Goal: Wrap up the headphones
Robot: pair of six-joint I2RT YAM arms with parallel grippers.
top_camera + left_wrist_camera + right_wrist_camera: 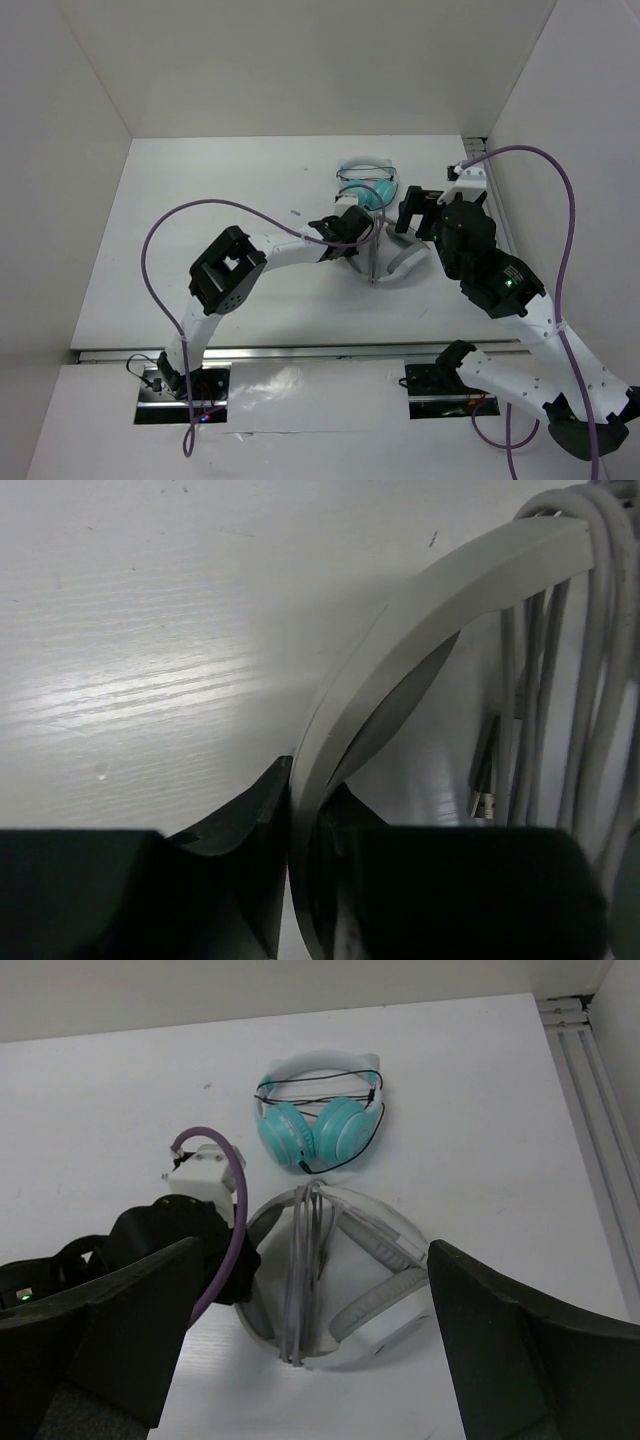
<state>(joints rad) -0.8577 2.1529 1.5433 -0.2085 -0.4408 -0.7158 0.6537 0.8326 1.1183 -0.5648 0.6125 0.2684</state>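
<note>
Pale-grey headphones (385, 1305) lie on the desk (480, 1110), cable (600, 630) looped over the headband (440, 590). The left claw (305, 810) pinches that band tight, likely steadying it for winding; the right claw (315, 1340) hovers above, wide open, empty.

From above, the headphones (407, 262) are mostly in view at 3 o'clock of the left gripper (360, 238); only their left part is covered. The left wrist view cuts their headband (400, 620) at 6 o'clock and the cable (600, 680) loops at 3 o'clock; a small metal tip (485, 802) there is blurred. From the right wrist, their 9 o'clock side sits behind the left gripper
</note>
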